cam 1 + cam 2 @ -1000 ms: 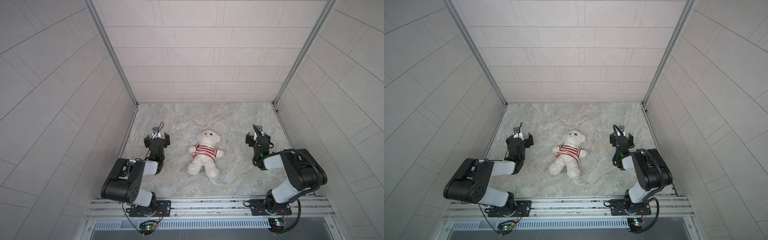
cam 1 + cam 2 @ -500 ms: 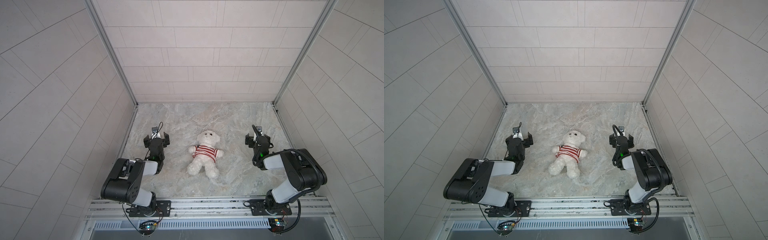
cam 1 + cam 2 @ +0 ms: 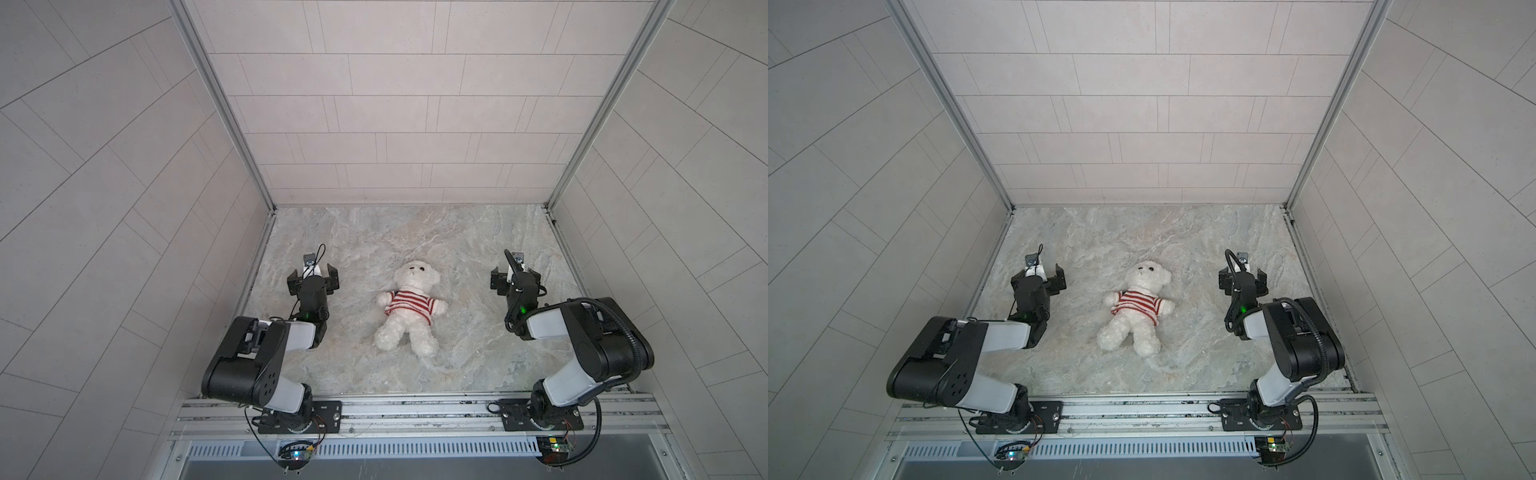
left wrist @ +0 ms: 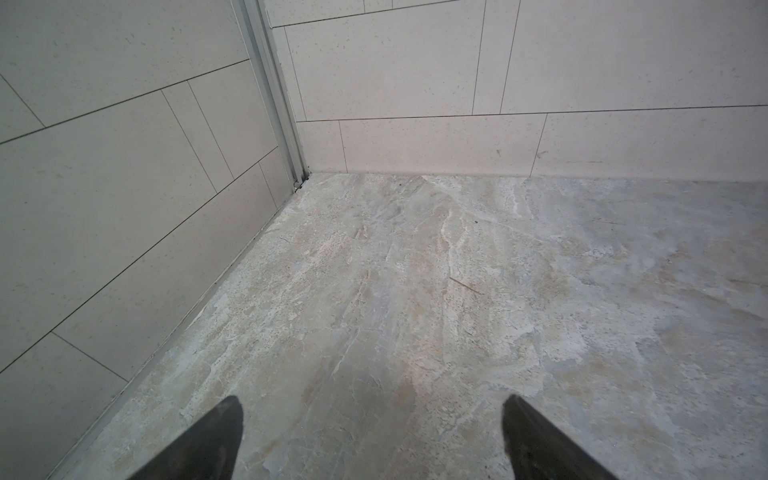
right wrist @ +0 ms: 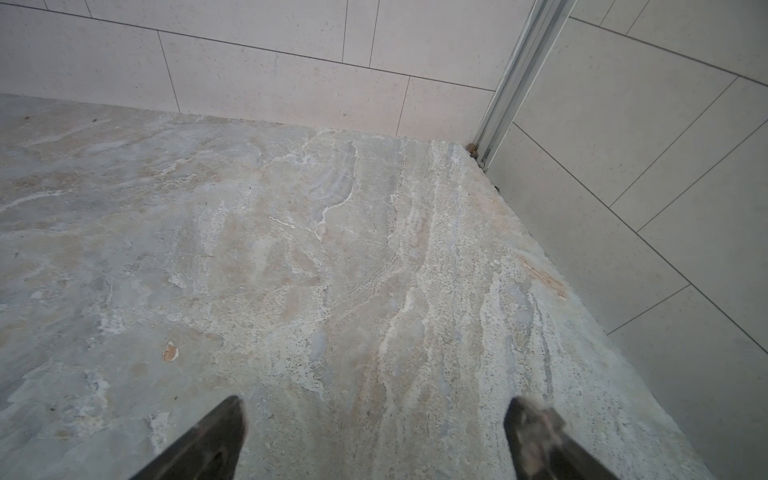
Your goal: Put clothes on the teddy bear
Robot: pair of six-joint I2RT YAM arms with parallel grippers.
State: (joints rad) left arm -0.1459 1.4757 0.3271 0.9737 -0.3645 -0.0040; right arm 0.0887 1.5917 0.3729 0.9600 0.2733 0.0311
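Observation:
The white teddy bear (image 3: 409, 307) (image 3: 1136, 309) lies on its back in the middle of the stone floor, head toward the back wall, wearing a red-and-white striped sweater (image 3: 409, 302) on its torso. My left gripper (image 3: 312, 279) (image 3: 1040, 279) rests open to the bear's left, well apart from it. My right gripper (image 3: 514, 277) (image 3: 1242, 277) is open to the bear's right, also apart. In the wrist views each gripper (image 4: 372, 415) (image 5: 374, 415) has only bare floor between its dark fingertips. The bear is out of both wrist views.
Tiled walls close in the stone floor (image 3: 415, 232) at the back and on both sides. A metal rail (image 3: 415, 409) with both arm bases runs along the front edge. Each wrist view faces a back corner post (image 4: 286, 124) (image 5: 505, 104).

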